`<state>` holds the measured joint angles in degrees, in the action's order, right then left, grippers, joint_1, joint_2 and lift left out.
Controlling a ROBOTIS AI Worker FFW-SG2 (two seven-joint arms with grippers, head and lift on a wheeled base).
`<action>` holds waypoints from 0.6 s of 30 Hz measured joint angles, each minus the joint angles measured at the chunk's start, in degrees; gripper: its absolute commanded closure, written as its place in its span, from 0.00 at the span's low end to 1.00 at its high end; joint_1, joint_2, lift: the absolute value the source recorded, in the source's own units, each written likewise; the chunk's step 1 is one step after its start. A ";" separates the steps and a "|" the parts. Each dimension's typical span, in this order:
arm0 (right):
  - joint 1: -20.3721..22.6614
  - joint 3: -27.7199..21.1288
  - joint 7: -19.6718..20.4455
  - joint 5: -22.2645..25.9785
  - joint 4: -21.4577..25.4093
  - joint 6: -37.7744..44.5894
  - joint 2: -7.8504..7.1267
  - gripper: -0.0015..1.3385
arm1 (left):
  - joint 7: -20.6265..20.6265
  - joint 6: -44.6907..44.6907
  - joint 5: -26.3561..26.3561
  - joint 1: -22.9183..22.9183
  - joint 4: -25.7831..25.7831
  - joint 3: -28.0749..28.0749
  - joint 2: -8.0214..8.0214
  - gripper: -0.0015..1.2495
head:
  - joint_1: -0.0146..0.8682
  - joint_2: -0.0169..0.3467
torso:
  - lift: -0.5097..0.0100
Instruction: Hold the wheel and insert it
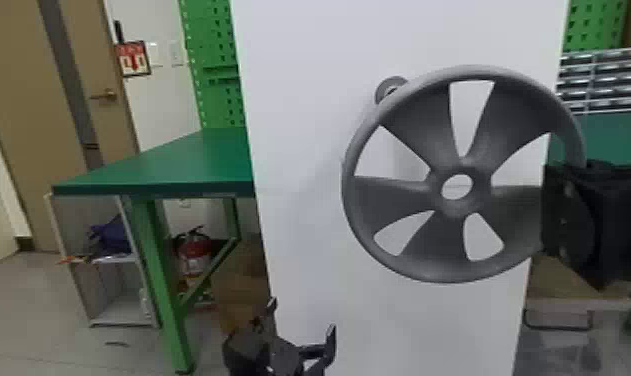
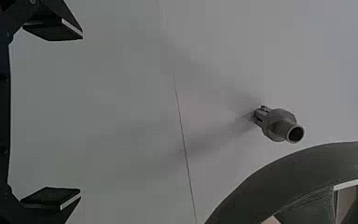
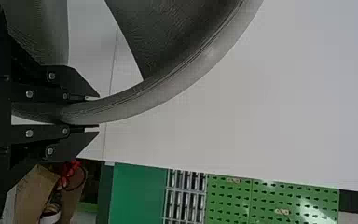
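Observation:
The grey five-spoked wheel (image 1: 454, 250) is held upright in front of the white panel, its open hub facing the head camera. My right gripper (image 1: 564, 210) grips its rim at the right side; in the right wrist view the fingers of the right gripper (image 3: 93, 113) close on either side of the wheel's rim (image 3: 168, 88). Behind the wheel's upper left edge, the grey shaft (image 1: 390, 89) sticks out of the panel; the left wrist view shows the shaft (image 2: 282, 125) apart from the wheel (image 2: 270, 186). Low in front of the panel, my left gripper (image 1: 301, 320) stands open; its fingers in the left wrist view (image 2: 77, 116) hold nothing.
The white panel (image 1: 299, 150) rises in the middle. On the left stands a green table (image 1: 179, 165) with a shelf unit (image 1: 124, 295) beneath it. Another green tabletop (image 1: 604, 135) with a drawer rack (image 1: 599, 80) lies behind the panel at the right.

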<state>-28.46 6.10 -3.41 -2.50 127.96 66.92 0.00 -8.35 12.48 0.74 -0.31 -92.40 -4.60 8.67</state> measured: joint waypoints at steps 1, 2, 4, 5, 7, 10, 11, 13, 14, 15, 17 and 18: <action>-0.28 0.02 0.06 -0.12 -0.07 0.17 0.00 0.84 | 0.00 0.00 0.03 0.07 0.04 -0.09 0.01 0.08 | 0.41 0.90 | 0.05; -0.67 0.07 0.20 -0.29 -0.20 0.40 0.00 0.84 | 0.00 0.00 0.06 0.15 0.10 -0.19 0.02 0.08 | 0.41 0.90 | 0.05; -1.22 0.18 0.36 -0.45 -0.48 0.67 0.00 0.84 | 0.00 0.00 0.11 0.26 0.17 -0.30 0.02 0.08 | 0.41 0.90 | 0.05; -1.55 0.24 0.43 -0.50 -0.70 0.77 0.00 0.84 | 0.00 0.00 0.14 0.33 0.20 -0.36 0.03 0.08 | 0.41 0.90 | 0.05; -2.00 0.32 0.52 -0.55 -1.02 0.85 0.00 0.84 | 0.00 0.00 0.21 0.42 0.26 -0.44 0.03 0.08 | 0.41 0.90 | 0.05; -2.82 0.57 0.67 -0.55 -1.53 0.86 0.00 0.84 | 0.00 0.00 0.33 0.54 0.34 -0.52 0.07 0.08 | 0.41 0.90 | 0.05; -3.20 0.70 0.69 -0.54 -1.71 0.85 0.00 0.84 | 0.00 0.00 0.38 0.58 0.37 -0.55 0.09 0.08 | 0.41 0.90 | 0.05; -3.77 0.88 0.70 -0.47 -1.94 0.81 0.00 0.84 | 0.00 0.00 0.44 0.63 0.41 -0.59 0.11 0.08 | 0.41 0.90 | 0.05; -4.15 0.99 0.74 -0.39 -2.10 0.78 0.00 0.85 | 0.00 0.00 0.48 0.64 0.45 -0.64 0.11 0.08 | 0.41 0.90 | 0.05; -4.45 1.05 0.76 -0.29 -2.22 0.77 0.00 0.85 | 0.00 0.00 0.51 0.65 0.47 -0.69 0.12 0.08 | 0.41 0.90 | 0.05; -5.15 1.15 0.81 0.11 -2.59 0.74 0.00 0.85 | 0.00 0.00 0.59 0.68 0.56 -0.82 0.12 0.08 | 0.41 0.90 | 0.05; -5.47 1.18 0.83 0.31 -2.78 0.71 0.00 0.85 | -0.01 0.00 0.62 0.69 0.61 -0.89 0.12 0.08 | 0.41 0.90 | 0.05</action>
<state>-33.93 7.29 -2.58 -2.19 125.19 67.62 0.00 -8.35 12.48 1.35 0.39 -91.80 -5.49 8.80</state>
